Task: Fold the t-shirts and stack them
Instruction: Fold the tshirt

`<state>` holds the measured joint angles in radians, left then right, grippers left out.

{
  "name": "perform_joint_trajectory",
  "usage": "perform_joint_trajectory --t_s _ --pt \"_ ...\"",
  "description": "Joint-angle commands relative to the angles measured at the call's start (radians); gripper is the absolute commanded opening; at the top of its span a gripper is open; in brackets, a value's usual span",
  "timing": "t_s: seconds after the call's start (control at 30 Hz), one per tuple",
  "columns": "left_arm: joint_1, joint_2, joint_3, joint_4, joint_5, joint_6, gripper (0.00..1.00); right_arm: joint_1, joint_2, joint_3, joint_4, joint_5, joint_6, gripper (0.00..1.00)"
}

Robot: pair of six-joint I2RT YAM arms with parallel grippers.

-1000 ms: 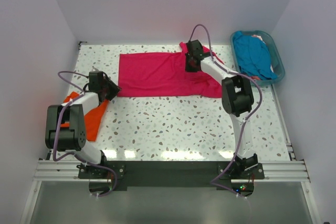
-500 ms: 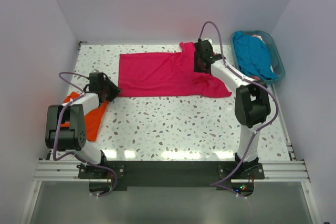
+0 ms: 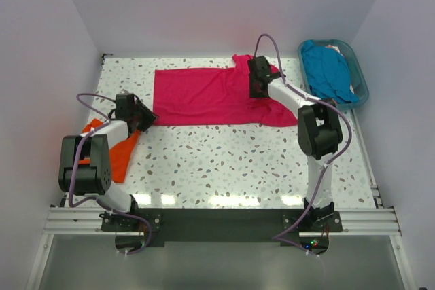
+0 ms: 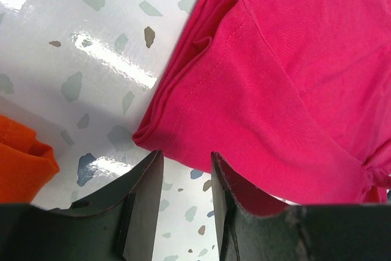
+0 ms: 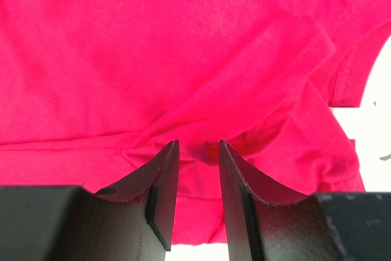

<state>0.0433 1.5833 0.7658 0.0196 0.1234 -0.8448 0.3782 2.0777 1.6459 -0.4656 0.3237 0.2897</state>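
Top view: hot-pink cotton tee [image 3: 204,96] lies spread across the far half of my white speckled table [image 3: 224,161], long side running L to R, its R end rumpled. My L gripper [image 3: 146,119] sits low at the tee's near-L corner. My R gripper [image 3: 257,90] is over the rumpled R end. An orange cotton tee [image 3: 121,157] lies at the table's L edge, partly under my L arm. A teal plastic basket [image 3: 360,85] at far R holds a bunched teal-blue tee [image 3: 327,69]. L wrist view: L gripper [image 4: 185,157] jaws part-open, nothing btwn them, only table in the gap. The hot-pink tee's doubled corner is just beyond the fingertips; contact not clear. The orange tee's corner shows at lower L, apart from the pink. R wrist view: R gripper [image 5: 198,146] jaws part-open w/ a narrow gap, tips right down at the hot-pink tee. A raised crease runs toward the gap, but I see no cloth pinched. Bare table shows at the R edge.
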Motion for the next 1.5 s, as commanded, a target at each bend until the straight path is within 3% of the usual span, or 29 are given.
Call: perform_joint_trajectory --t_s 0.0,0.2,0.43,0.57,1.17,1.33,1.47 --pt "-0.005 0.003 0.004 0.039 0.004 0.024 0.42 -0.004 0.021 0.058 -0.018 0.014 -0.015 0.35" --pt "-0.005 0.007 0.006 0.040 0.007 0.024 0.42 -0.004 0.039 0.068 -0.021 0.011 -0.015 0.28" --pt "-0.005 0.012 0.004 0.040 0.009 0.023 0.42 -0.004 0.058 0.104 -0.022 -0.003 -0.017 0.06" --pt "-0.005 0.014 0.006 0.039 0.010 0.024 0.42 -0.004 0.074 0.143 -0.041 -0.003 -0.023 0.00" --pt "-0.003 0.027 0.007 0.042 0.015 0.024 0.41 0.007 0.160 0.262 -0.031 -0.031 -0.078 0.00" --pt "-0.005 0.032 0.006 0.049 0.018 0.024 0.42 0.008 0.096 0.163 0.005 0.027 -0.070 0.18" --pt "-0.006 0.035 0.000 0.057 0.022 0.023 0.42 0.008 0.042 0.106 0.018 0.057 -0.069 0.25"
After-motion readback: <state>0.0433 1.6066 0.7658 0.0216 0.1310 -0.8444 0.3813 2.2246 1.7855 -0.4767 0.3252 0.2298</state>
